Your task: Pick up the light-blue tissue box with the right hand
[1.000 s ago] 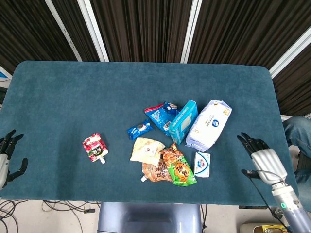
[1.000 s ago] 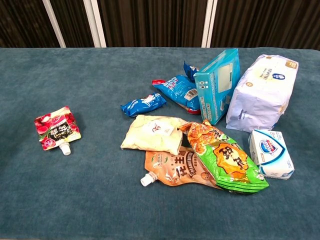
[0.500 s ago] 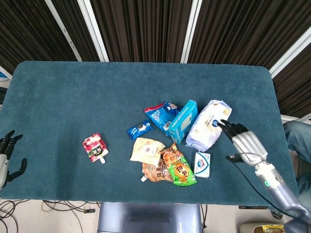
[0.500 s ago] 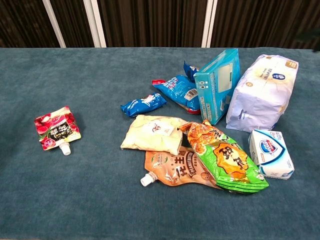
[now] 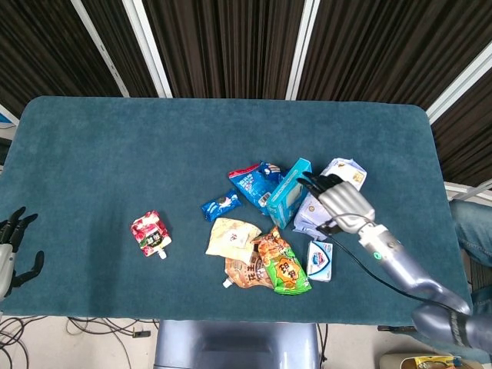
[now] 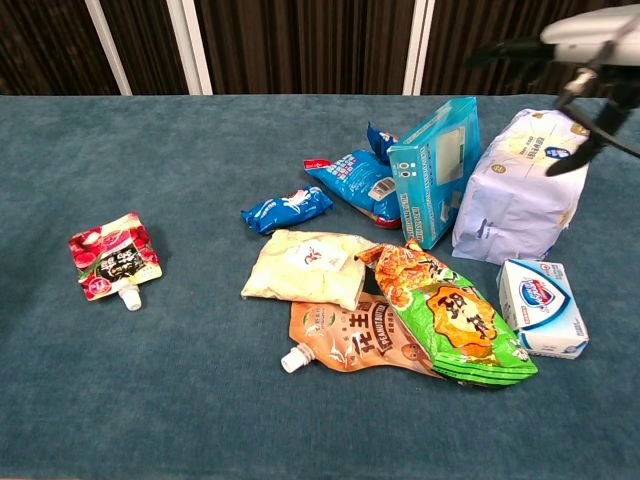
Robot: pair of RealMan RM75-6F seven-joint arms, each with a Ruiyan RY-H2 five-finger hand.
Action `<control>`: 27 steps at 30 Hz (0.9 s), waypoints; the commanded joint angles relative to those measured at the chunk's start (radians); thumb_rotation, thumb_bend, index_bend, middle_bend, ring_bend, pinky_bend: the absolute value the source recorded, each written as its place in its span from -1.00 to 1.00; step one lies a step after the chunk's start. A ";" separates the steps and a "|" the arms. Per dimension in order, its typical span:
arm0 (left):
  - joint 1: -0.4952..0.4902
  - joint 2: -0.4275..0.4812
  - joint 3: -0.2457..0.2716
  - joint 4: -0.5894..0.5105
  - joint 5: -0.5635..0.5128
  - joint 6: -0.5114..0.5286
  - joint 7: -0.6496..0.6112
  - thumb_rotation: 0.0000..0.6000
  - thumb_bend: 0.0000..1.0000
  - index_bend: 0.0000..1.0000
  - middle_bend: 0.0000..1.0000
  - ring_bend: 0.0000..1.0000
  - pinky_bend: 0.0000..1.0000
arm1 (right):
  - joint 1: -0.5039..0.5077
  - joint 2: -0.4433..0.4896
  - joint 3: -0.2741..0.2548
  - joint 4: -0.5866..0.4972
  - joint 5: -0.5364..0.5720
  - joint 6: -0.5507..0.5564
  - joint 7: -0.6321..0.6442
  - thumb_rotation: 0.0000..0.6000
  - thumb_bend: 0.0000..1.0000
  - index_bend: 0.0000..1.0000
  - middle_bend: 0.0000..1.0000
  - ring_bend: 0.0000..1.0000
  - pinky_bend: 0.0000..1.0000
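The light-blue tissue box (image 5: 290,192) (image 6: 435,170) stands tilted on its edge in the pile right of the table's middle, leaning between a blue snack bag and a pale tissue pack. My right hand (image 5: 338,201) (image 6: 585,45) hovers over that pale pack, just right of the box. Its dark fingers (image 5: 314,183) are spread toward the box's upper end and hold nothing. Whether they touch the box is unclear. My left hand (image 5: 11,250) hangs at the table's front left edge, fingers apart and empty.
The pale tissue pack (image 6: 520,185) lies against the box's right side, the blue snack bag (image 6: 355,175) against its left. In front lie a small white-blue pack (image 6: 543,306), a green-orange snack bag (image 6: 450,320), a cream pouch (image 6: 305,265) and a brown spouted pouch (image 6: 345,340). A red pouch (image 6: 113,258) lies far left.
My right hand has swung in from the table's right front edge, leftward and away from me, to above the pale pack beside the box. The left hand and the objects stayed still.
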 commanded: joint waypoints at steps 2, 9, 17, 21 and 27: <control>0.000 0.000 0.000 0.001 -0.001 -0.001 -0.001 1.00 -0.10 -0.76 -0.96 -0.76 -0.85 | 0.086 -0.103 0.032 0.080 0.053 -0.038 -0.105 1.00 -0.69 -0.82 -0.84 -0.66 -0.60; 0.002 0.003 -0.002 0.007 -0.008 -0.003 -0.012 1.00 -0.10 -0.76 -0.95 -0.76 -0.85 | 0.186 -0.162 0.054 0.159 0.161 -0.119 -0.191 1.00 -0.62 -0.81 -0.83 -0.65 -0.60; -0.003 0.003 -0.005 0.011 -0.019 -0.015 -0.014 1.00 -0.10 -0.76 -0.92 -0.76 -0.85 | 0.252 -0.171 0.016 0.193 0.219 -0.184 -0.276 1.00 -0.43 -0.57 -0.67 -0.65 -0.60; -0.004 0.004 -0.005 0.010 -0.023 -0.019 -0.013 1.00 -0.10 -0.76 -0.91 -0.76 -0.85 | 0.290 -0.180 -0.023 0.213 0.230 -0.225 -0.336 1.00 -0.36 -0.39 -0.50 -0.65 -0.60; -0.002 0.001 -0.008 0.009 -0.027 -0.014 -0.011 1.00 -0.10 -0.76 -0.90 -0.76 -0.85 | 0.317 -0.208 -0.052 0.231 0.253 -0.223 -0.382 1.00 -0.26 -0.32 -0.44 -0.64 -0.60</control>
